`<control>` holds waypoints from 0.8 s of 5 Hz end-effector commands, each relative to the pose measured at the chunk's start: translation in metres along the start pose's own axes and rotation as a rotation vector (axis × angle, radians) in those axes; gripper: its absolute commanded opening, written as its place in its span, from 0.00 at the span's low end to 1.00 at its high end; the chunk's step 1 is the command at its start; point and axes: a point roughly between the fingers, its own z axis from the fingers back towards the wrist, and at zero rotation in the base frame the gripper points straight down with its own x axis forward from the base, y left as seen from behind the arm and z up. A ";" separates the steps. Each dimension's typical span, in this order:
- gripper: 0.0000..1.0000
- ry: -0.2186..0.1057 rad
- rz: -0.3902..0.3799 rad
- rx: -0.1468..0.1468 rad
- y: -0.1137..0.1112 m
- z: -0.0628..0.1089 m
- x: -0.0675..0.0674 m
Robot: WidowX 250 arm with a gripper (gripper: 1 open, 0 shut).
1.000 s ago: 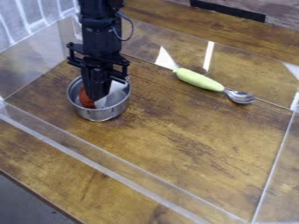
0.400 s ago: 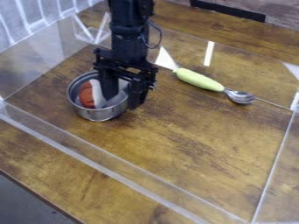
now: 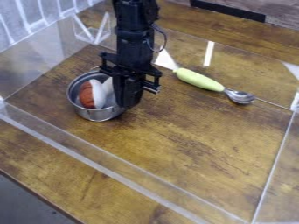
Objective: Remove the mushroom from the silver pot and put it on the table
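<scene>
Red-brown mushroom [image 3: 89, 94] inside silver pot [image 3: 82, 109], left of claw [image 3: 126, 98]; claw opening unclear, holding nothing.

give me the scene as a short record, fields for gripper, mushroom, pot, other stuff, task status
gripper: pointing down at the silver pot's right rim, holding nothing visible
mushroom: lying inside the pot, red-brown cap showing
silver pot: on the table, left of centre
other items: metal spoon with yellow-green handle to the right
task status: mushroom not yet removed
</scene>
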 end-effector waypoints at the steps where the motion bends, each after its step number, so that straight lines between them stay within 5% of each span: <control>1: 1.00 -0.073 -0.017 -0.002 -0.012 0.031 0.002; 2: 0.00 -0.074 -0.026 -0.002 -0.021 0.036 -0.003; 4: 0.00 -0.073 -0.053 -0.002 -0.030 0.039 -0.004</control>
